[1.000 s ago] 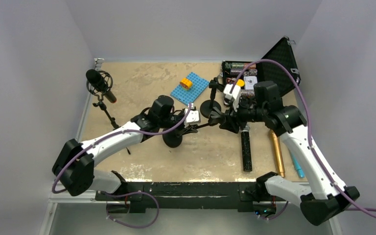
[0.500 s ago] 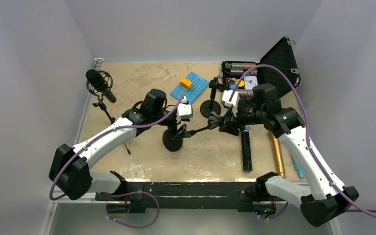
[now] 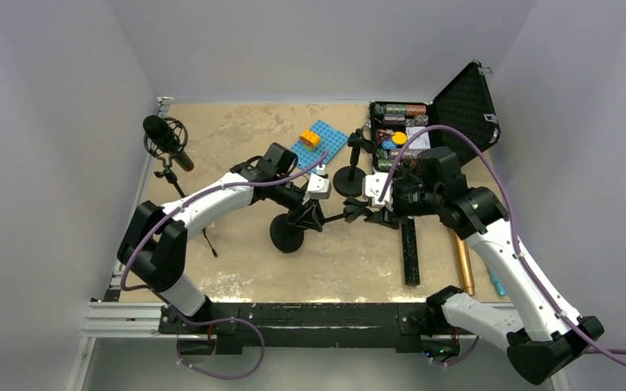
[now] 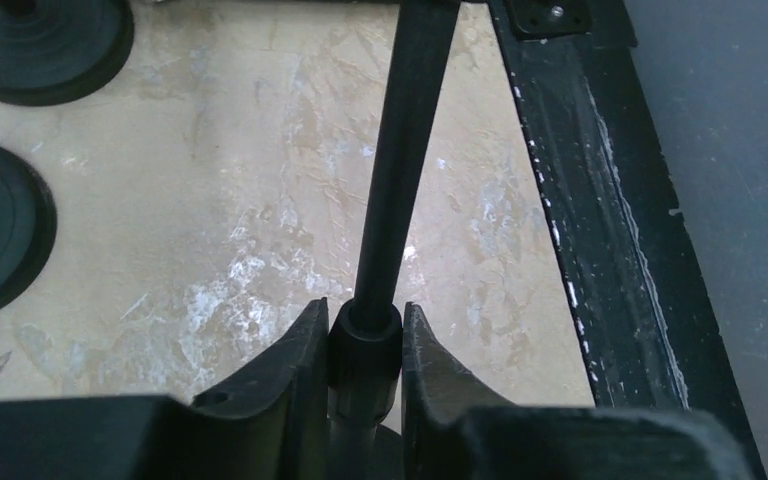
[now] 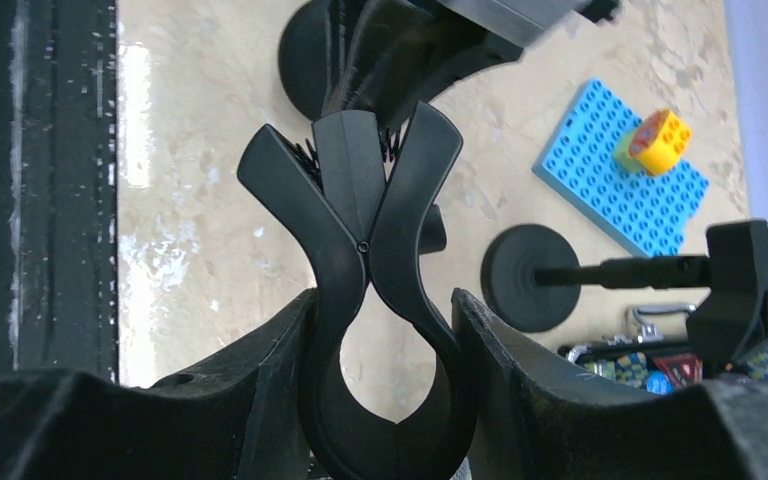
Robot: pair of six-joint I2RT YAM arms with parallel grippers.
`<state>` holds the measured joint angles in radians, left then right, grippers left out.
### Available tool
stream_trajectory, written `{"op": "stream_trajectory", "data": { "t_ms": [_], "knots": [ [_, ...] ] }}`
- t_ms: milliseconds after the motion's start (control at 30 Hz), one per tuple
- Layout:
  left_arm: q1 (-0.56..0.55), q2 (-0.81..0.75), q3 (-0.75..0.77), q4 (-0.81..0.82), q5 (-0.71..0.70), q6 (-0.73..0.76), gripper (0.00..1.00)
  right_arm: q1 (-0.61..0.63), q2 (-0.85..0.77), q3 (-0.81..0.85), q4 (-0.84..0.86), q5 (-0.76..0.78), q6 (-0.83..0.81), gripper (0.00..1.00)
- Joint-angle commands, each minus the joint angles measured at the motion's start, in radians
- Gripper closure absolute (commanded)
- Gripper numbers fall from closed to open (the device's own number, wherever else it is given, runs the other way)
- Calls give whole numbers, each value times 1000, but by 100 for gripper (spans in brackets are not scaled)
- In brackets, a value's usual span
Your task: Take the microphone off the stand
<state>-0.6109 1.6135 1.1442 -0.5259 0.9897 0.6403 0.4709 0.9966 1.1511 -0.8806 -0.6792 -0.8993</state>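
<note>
Black throughout, the microphone stand [image 3: 334, 217] is slanted, its pole [image 4: 400, 150] leaning away to the right of its round base [image 3: 285, 235], which is set on the tan table [image 3: 236, 138]. Just right of that base, the pole is clamped at a collar by the left gripper [image 4: 362, 315], whose fingers [image 4: 305, 350] are closed against both sides of it. Further right of the base, the microphone clip [image 5: 375, 200] at the pole's end is gripped by the right gripper [image 5: 382, 300], which is held partly open with the clip's ring pinched between its fingers. A black microphone [image 3: 409, 248] is laid flat on the table, well to the right of the base and apart from the stand. A gold microphone [image 3: 460, 257] is laid further right again. Behind the base, a second stand [image 3: 349, 175] and a blue studded plate [image 3: 316, 147] are placed. Far left of the base, a shock-mounted microphone [image 3: 163, 137] is carried on a tripod
</note>
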Motion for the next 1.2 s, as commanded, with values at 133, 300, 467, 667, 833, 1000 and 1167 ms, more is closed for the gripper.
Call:
{"op": "stream_trajectory", "data": {
  "t_ms": [133,300,467,667,833,1000,1167],
  "knots": [
    [-48,-281,-211,518,-448,-349,100,-118,200,172,117,86,798,100],
    [-153,-343,-278,577,-739,-431,100,-194,277,153,91,2,1170,100],
    [-148,-332,-283,549,-681,-460,72,-193,279,110,88,-13,1034,100],
    [-63,-365,-229,397,-380,-372,30,-177,228,96,37,-84,641,100],
    [37,-284,-121,159,-77,-203,28,-140,100,14,11,-148,188,100],
    [38,-138,-4,-130,108,84,31,-96,28,-35,24,-128,-35,100],
    [26,26,129,-428,157,321,38,-84,37,-15,15,-107,-47,100]
  ]
}}
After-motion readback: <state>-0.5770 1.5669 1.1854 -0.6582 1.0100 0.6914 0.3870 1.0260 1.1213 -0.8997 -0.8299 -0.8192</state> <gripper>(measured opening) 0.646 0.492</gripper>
